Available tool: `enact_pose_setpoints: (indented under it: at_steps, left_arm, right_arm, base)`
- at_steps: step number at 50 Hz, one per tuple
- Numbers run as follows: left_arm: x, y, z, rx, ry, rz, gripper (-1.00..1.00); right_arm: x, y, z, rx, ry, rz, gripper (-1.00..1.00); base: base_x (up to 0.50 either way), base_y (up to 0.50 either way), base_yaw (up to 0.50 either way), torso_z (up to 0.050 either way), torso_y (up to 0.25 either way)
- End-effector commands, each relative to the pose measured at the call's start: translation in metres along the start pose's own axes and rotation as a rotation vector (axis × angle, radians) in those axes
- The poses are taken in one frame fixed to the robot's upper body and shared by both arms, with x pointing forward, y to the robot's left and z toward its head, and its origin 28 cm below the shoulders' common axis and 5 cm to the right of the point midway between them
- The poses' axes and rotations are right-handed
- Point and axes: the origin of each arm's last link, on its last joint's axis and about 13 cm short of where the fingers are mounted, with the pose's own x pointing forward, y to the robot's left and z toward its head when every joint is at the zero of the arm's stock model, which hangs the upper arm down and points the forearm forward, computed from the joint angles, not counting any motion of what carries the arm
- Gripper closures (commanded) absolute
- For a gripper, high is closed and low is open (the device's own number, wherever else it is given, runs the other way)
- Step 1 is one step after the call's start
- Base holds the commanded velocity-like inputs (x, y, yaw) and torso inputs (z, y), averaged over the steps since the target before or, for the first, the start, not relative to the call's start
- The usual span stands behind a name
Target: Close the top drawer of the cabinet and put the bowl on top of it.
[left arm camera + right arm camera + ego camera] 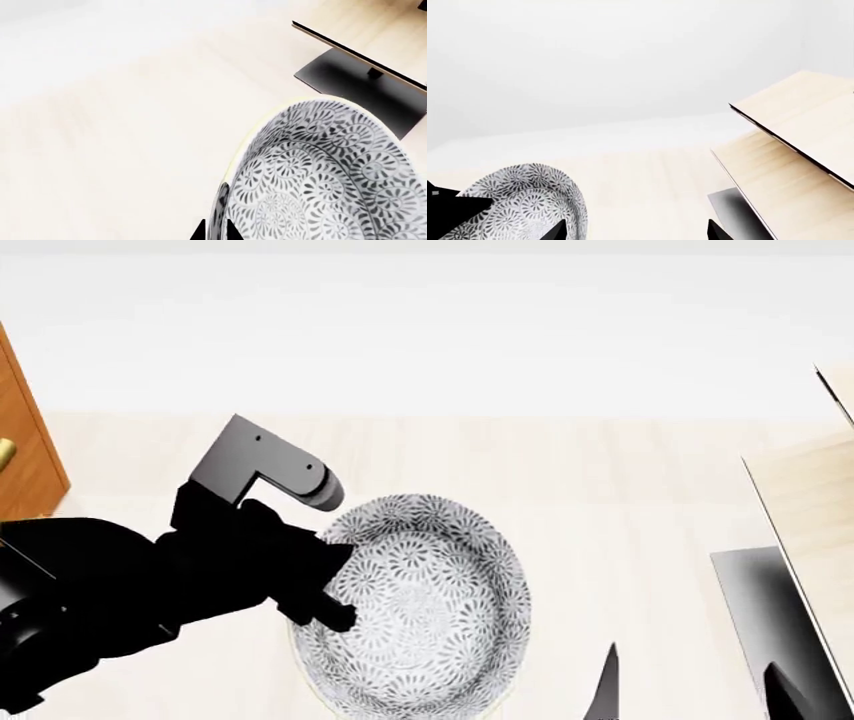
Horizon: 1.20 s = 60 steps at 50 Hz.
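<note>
Head view: the patterned bowl (420,605) is shown at the six o'clock part of the frame, held up over the pale wooden floor (601,490). Its rim at nine o'clock is clamped by the left gripper (327,585), whose dark fingers are closed on the ceramic wall (one inside, one outside, as the left wrist view confirms). A sliver of the reddish-brown cabinet (30,440) is seen at the nine o'clock edge, with a trace of brass handle (6,452); which drawer that handle belongs to cannot be told, and whether the top drawer is shut cannot be judged from so little.

Right wrist view: the bowl is seen at about seven o'clock, and the pale wooden rack (800,120) on its black base (734,210) at four o'clock. Only dark tips of the right gripper (634,232) are visible at the lower edge; whether it is open or closed cannot be told.

Progress, as judged: the bowl has been grasped and appears lifted. What remains is for it to be carried towards nine o'clock and set on the cabinet top (not in view here).
</note>
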Motion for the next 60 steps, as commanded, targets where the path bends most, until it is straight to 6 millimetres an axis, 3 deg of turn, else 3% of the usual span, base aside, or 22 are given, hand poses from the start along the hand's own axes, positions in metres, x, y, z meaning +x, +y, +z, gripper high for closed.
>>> enact_pose_setpoints:
  at_steps: [1,3,4,7,60]
  left_arm:
    - [-0.012,0.003,0.017,-0.012,-0.066,0.042,1.00]
    - [-0.015,0.003,0.020,-0.012,-0.076,0.047,1.00]
    - [-0.016,0.003,0.021,-0.012,-0.080,0.049,1.00]
    - [-0.018,0.003,0.023,-0.009,-0.088,0.055,1.00]
    - [-0.078,0.017,0.068,-0.084,-0.309,0.195,1.00]
  right_arm:
    - [-0.004,-0.001,0.000,0.000,-0.007,0.002,-1.00]
    - [-0.004,-0.001,-0.003,0.000,-0.006,0.003,-1.00]
    - [-0.004,0.000,0.010,0.001,-0.006,0.003,-1.00]
    - [-0.005,-0.001,-0.002,0.001,-0.008,0.002,-1.00]
    - [-0.011,0.000,0.003,-0.004,-0.023,0.011,-1.00]
  base:
    - [0.00,0.00,0.00,0.000,0.000]
    - [0.00,0.00,0.00,0.000,0.000]
    - [0.00,0.00,0.00,0.000,0.000]
    - [0.00,0.00,0.00,0.000,0.000]
    - [0.00,0.00,0.00,0.000,0.000]
